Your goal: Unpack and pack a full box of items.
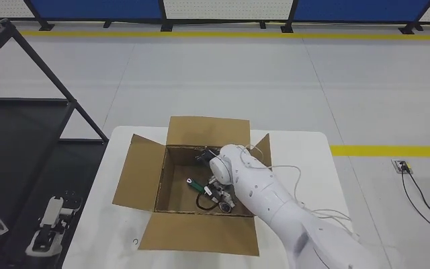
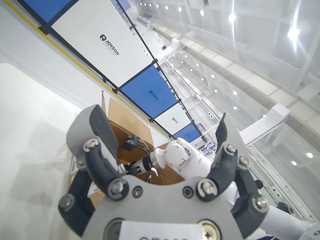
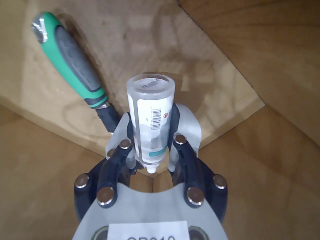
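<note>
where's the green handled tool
In the right wrist view the green-handled tool lies on the cardboard box floor, just beside the right gripper, which is shut on a clear bottle.

White arm (image 1: 269, 195), grey black-padded gripper (image 2: 162, 116)

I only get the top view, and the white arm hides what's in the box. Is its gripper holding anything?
Observer: Yes, the right gripper is shut on a small clear bottle, nozzle end toward the wrist.
Operator: What's the green thing beside it?
Observer: A tool with a green and grey handle, lying on the box floor.
Operator: And the other gripper?
Observer: The left gripper is open and holds nothing.
</note>
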`<move>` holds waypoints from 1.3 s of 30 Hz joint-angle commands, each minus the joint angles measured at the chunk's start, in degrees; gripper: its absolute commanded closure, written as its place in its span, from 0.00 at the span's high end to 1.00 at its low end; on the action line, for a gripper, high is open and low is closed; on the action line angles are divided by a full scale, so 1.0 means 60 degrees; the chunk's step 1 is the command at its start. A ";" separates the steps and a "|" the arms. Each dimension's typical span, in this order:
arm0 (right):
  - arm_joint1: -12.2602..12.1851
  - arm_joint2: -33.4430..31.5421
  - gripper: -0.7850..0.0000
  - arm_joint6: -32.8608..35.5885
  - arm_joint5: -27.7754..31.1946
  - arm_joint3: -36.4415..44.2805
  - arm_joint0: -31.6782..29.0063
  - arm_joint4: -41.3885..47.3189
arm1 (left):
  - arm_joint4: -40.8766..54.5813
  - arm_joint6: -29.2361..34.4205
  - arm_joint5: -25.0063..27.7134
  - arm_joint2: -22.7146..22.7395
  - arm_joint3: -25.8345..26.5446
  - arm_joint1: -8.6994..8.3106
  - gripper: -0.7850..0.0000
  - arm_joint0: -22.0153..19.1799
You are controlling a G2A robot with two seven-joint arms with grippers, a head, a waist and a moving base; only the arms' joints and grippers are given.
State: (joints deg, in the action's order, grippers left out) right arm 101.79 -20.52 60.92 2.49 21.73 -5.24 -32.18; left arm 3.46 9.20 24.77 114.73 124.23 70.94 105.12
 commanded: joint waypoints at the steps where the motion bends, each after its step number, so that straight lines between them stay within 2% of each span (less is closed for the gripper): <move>1: -0.0062 -0.0171 0.00 -0.0195 0.0264 0.0053 0.0057 0.0148 | -0.0004 0.0050 -0.0011 -0.0029 -0.0039 0.0002 1.00 -0.0045; 6: -0.0350 -0.0563 0.00 -0.0613 0.0697 0.0558 0.0180 0.0188 | -0.0014 0.0239 -0.0075 -0.0121 -0.0140 -0.0002 1.00 -0.0234; 11: -0.0854 -0.1082 0.00 -0.0586 0.0894 0.1418 0.0170 0.0106 | -0.0041 0.0375 -0.0112 -0.0176 -0.0215 -0.0005 1.00 -0.0394; 15: -0.1463 -0.1755 0.00 -0.0909 0.0885 0.3012 -0.0101 -0.0190 | -0.0007 0.0462 -0.0137 -0.0198 -0.0251 -0.0005 1.00 -0.0486; 17: -0.1861 -0.2265 0.00 -0.0883 0.0411 0.4259 -0.0360 -0.0552 | -0.0024 0.0516 -0.0157 -0.0211 -0.0251 -0.0007 1.00 -0.0537; 20: -0.2561 -0.3314 0.00 -0.0402 -0.0747 0.6942 -0.1129 -0.1570 | -0.0052 0.0614 -0.0209 -0.0262 -0.0259 -0.0012 1.00 -0.0630; 24: -0.3488 -0.5203 0.00 0.1114 -0.2466 1.1392 -0.2977 -0.3857 | -0.0151 0.0768 -0.0347 -0.0432 -0.0262 -0.0022 1.00 -0.0820; 27: -0.3938 -0.6500 0.00 0.2308 -0.3029 1.3910 -0.4355 -0.5518 | -0.0261 0.0865 -0.0438 -0.0616 -0.0263 -0.0028 1.00 -0.0976; 30: -0.4176 -0.7585 0.00 0.2976 -0.3261 1.5585 -0.5347 -0.6451 | -0.0374 0.0925 -0.0514 -0.0780 -0.0268 -0.0033 1.00 -0.1121; 34: -0.4352 -0.8979 0.00 0.3216 -0.3599 1.7057 -0.6461 -0.7104 | -0.0497 0.0999 -0.0639 -0.0987 -0.0317 -0.0041 1.00 -0.1333; 39: -0.4469 -1.0175 0.00 0.3474 -0.3516 1.7282 -0.7378 -0.7312 | -0.0681 0.1071 -0.0765 -0.1257 -0.0340 -0.0049 1.00 -0.1573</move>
State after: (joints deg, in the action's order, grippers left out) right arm 75.05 -80.70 81.62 -18.92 126.03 -48.85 -76.12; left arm -0.45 15.64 20.26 107.45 122.20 70.65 95.86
